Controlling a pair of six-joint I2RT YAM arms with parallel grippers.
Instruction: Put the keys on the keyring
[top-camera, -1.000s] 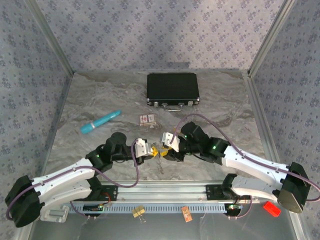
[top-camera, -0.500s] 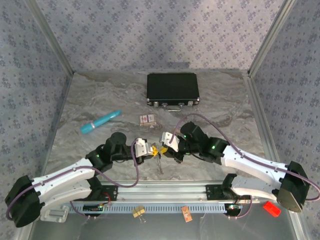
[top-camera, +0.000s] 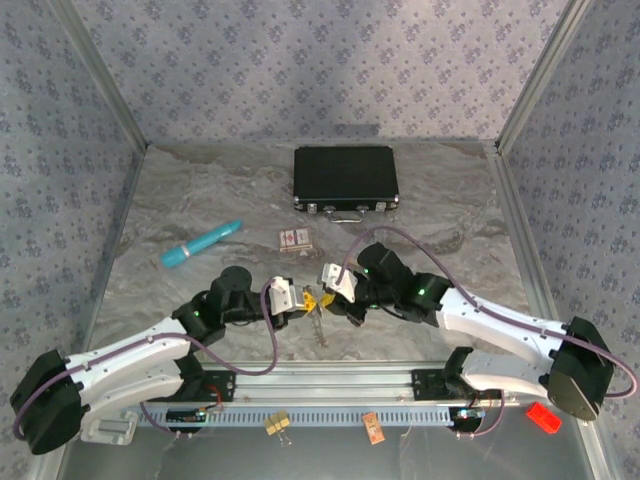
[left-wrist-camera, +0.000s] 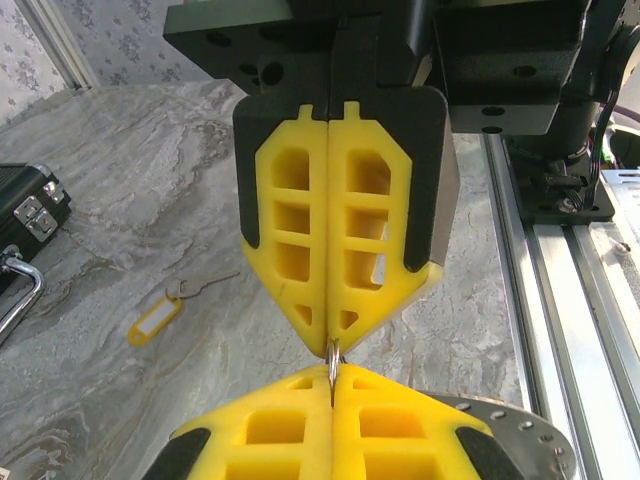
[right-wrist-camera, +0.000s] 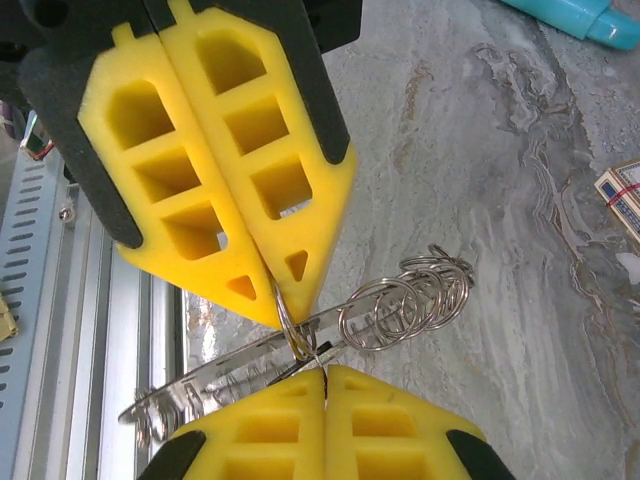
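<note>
From above, the ring (top-camera: 315, 302) is too small to make out. In the left wrist view the left gripper (left-wrist-camera: 333, 374) is cut off by the bottom edge and the case (left-wrist-camera: 22, 215) by the left edge. The ring there is a thin edge-on sliver, its loop hidden between the pads. In the right wrist view the right gripper (right-wrist-camera: 325, 374) runs off the bottom. Its pads hide whether they nip the ring or the key (right-wrist-camera: 220, 384). The pen (right-wrist-camera: 575, 15) and card box (right-wrist-camera: 622, 190) are cropped.
</note>
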